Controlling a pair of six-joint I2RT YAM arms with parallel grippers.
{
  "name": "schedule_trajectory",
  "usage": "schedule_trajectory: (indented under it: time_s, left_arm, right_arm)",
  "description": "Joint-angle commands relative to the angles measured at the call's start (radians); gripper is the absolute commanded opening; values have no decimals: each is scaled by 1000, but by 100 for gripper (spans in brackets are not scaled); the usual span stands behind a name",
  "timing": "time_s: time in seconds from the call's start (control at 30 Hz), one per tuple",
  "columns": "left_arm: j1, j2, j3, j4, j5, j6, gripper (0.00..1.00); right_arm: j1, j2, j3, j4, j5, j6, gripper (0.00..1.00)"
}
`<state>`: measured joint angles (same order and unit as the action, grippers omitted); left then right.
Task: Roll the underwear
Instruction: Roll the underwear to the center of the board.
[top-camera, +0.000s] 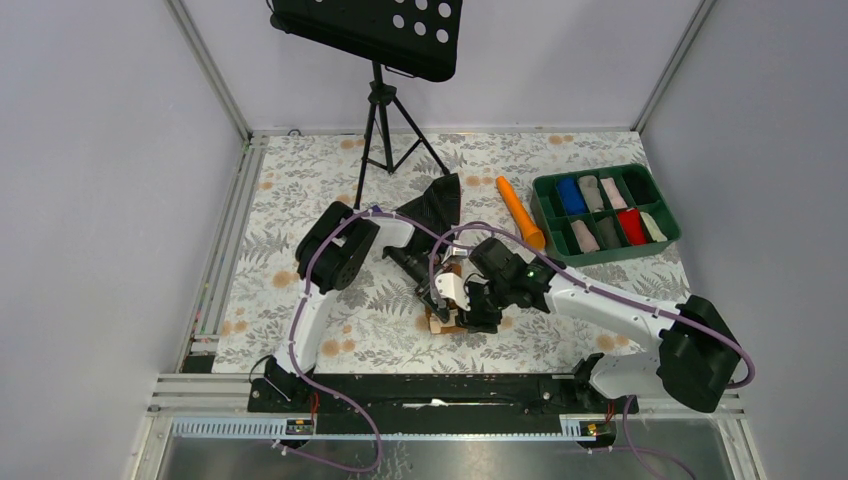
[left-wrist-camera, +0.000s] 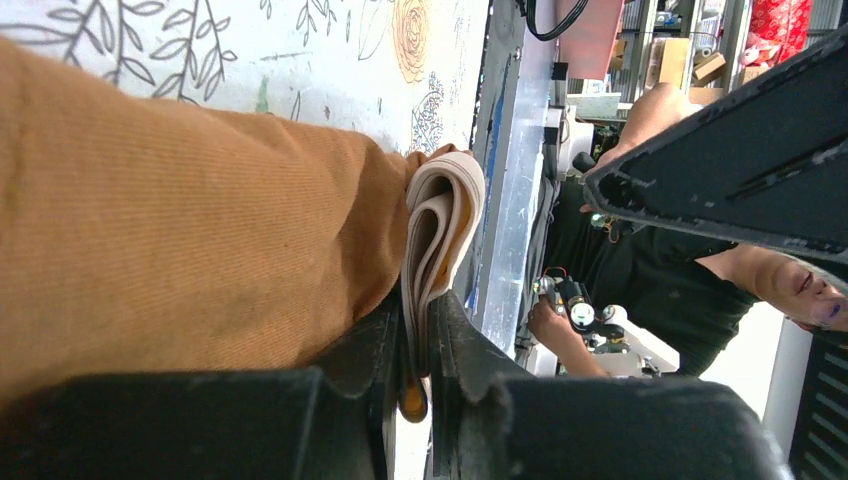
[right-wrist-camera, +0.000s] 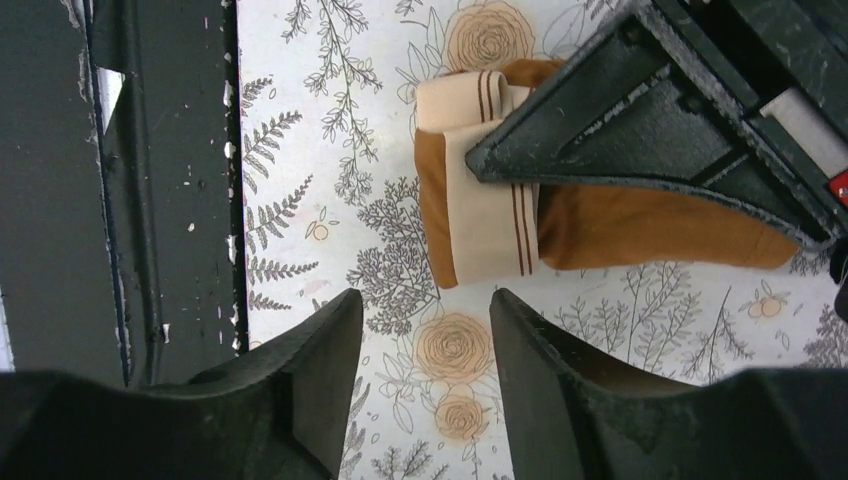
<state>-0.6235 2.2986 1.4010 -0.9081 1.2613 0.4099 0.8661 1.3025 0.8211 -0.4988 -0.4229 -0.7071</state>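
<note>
Currently, the left hand (left-wrist-camera: 416, 325) is clamping the layered pale waistband (left-wrist-camera: 440, 215) of the underwear (left-wrist-camera: 180, 220), with its two fingers pressing together on the folded edge. The right hand (right-wrist-camera: 425, 320) is hovering just beside the bundle with its fingers standing apart and nothing between them.

The underwear is lying on the worktop (right-wrist-camera: 330, 150) near the front edge, between the two hands. The brown fabric is sitting as a compact, elongated bundle, and the waistband is wrapping across one end of it in several layers. In the right wrist view, the body of the bundle is running out under the left hand, so the far end is partly hidden.

Judged from this layout, the folding into a strip is largely done: the garment is no longer lying flat, and the layers are stacking tightly. What seems to be remaining is finishing the folding, then rolling up the strip. The free end is not tucked in yet.

Well apart, a green tray (top-camera: 537, 205) is holding other rolled pieces.
</note>
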Motion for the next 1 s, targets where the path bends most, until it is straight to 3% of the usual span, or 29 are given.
schedule_trajectory:
  time_s: [0.0,0.3,0.73,0.83,0.9,0.97]
  left_arm:
    - [5,64,16,77,-157,71,2]
    - [5,71,24,77,-153,63,3]
    - [5,85,47,24,-138,94,3]
    - [8,80,56,4,-136,106,4]
    - [15,65,61,-19,-139,126,8]
    - [37,28,75,-122,-89,267,13]
  right_arm:
    - [14,8,-40,100,-75,-62,59]
    - [39,69,-101,222,-68,-130,59]
    - [149,144,-324,590,252,-289,54]
    - [174,172,-373,660,323,-336,46]
    - [183,184,-384,647,322,-355,33]
    - [186,189,-374,602,306,-355,21]
